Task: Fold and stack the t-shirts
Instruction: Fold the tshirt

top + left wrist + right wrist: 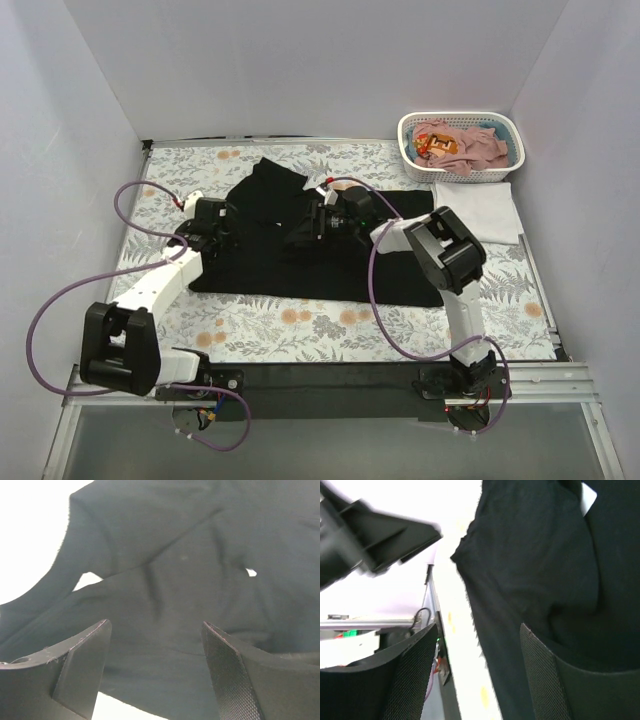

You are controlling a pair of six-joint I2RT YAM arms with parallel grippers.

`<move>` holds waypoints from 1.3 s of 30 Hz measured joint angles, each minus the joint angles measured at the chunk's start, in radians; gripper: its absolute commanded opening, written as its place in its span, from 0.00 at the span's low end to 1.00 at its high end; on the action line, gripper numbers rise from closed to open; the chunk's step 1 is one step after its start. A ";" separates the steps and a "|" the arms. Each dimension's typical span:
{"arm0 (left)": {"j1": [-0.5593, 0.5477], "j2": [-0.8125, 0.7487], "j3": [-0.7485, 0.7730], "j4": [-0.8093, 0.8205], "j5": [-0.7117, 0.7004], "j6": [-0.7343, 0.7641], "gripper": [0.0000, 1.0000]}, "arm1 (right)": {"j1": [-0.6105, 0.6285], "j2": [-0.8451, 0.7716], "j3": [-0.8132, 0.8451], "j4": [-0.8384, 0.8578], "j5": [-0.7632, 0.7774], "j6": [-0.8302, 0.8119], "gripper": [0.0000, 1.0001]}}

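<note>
Clerk: Item one, and where does it lie?
Checker: Black t-shirt (300,262), large, spread over the middle of the floral-print cloth (300,322). It is rumpled, not folded, and one part juts toward the far edge. A small white label (588,499) shows in the right wrist view.

Clerk: Other tees?
Checker: White t-shirt (480,210), folded flat at the far right of the cloth, just beside the black one's right end. Dusty-pink t-shirts (478,148), bunched inside the white slotted basket (460,118) in the far right corner, right behind the white one. Something orange lies among them, too small to name.

Clerk: Left gripper?
Checker: Left gripper (156,630), over the left side of the black tee. The fingers are spread wide with nothing between them; dark fabric shows beyond the gap.

Clerk: Right gripper?
Checker: Right gripper (479,645), over the middle of the black tee. It is just as wide apart and holds nothing. The fabric's edge runs past its right-hand finger, and bright cloth shows through the gap.

Clerk: Anything else?
Checker: Purple cables (60,300), looped from both arms
</note>
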State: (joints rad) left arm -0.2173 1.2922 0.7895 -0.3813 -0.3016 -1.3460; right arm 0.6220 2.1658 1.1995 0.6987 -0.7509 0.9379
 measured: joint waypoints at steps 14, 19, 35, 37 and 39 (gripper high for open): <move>0.000 0.257 0.154 -0.003 0.119 0.004 0.54 | -0.111 -0.446 -0.245 -0.576 0.268 -0.428 0.63; 0.000 0.313 0.179 -0.015 0.108 0.004 0.53 | -0.109 -0.551 -0.279 -0.809 0.454 -0.564 0.59; 0.047 0.255 0.064 -0.174 0.033 -0.109 0.56 | -0.109 -0.637 -0.388 -1.019 0.682 -0.689 0.59; 0.066 0.191 0.005 -0.197 0.045 -0.138 0.56 | -0.108 -0.656 -0.410 -1.011 0.676 -0.687 0.59; 0.097 0.113 -0.056 -0.223 0.071 -0.164 0.57 | -0.097 -0.689 -0.439 -1.016 0.665 -0.682 0.60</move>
State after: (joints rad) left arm -0.1204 1.4052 0.7334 -0.6041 -0.2302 -1.5101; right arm 0.5251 1.4769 0.7605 -0.3176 -0.0856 0.2554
